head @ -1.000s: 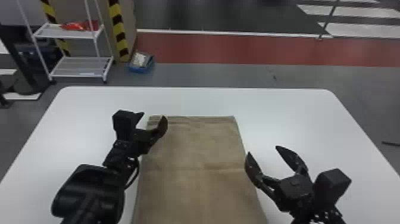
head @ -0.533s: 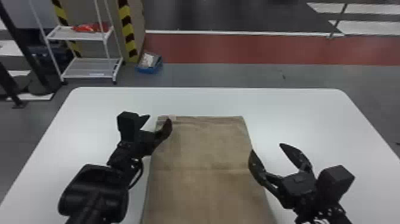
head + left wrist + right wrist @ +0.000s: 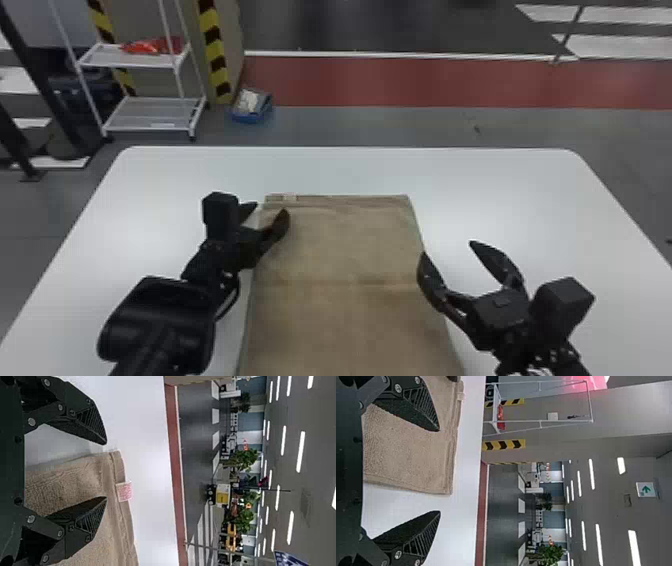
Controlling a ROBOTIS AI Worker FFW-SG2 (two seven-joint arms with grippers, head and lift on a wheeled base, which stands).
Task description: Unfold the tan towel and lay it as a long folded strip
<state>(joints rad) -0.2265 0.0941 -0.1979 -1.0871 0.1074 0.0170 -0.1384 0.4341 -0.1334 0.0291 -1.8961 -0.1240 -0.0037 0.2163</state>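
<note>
Currently, the white table (image 3: 500, 190) fills most of the lower head view, its far corners rounded. On it, the tan towel (image 3: 345, 240) lies flat near the middle, lengthwise away from the robot, running out of the head view at the bottom edge. A faint crease crosses it from side to side; a stitched hem follows its far edge.

White wheeled rack (image 3: 155, 117): two shelves, on the floor beyond the table's far left corner.

Right gripper (image 3: 448, 249): at the towel's right side. Fingers spread wide and empty; one is over the towel's right margin, the other over bare table. Contact with the cloth: cannot tell.

Left gripper (image 3: 270, 208): at the towel's far left corner. Fingers well parted, holding nothing, the towel's left side edge between them; one is over cloth, the other over table. Contact: cannot tell here either.

Blue box (image 3: 250, 118): on the floor, right of the rack, pale contents.

Red item (image 3: 145, 47): on the rack's upper shelf.

Small label (image 3: 124, 491): pale with reddish marks, on the far hem near the left corner.
</note>
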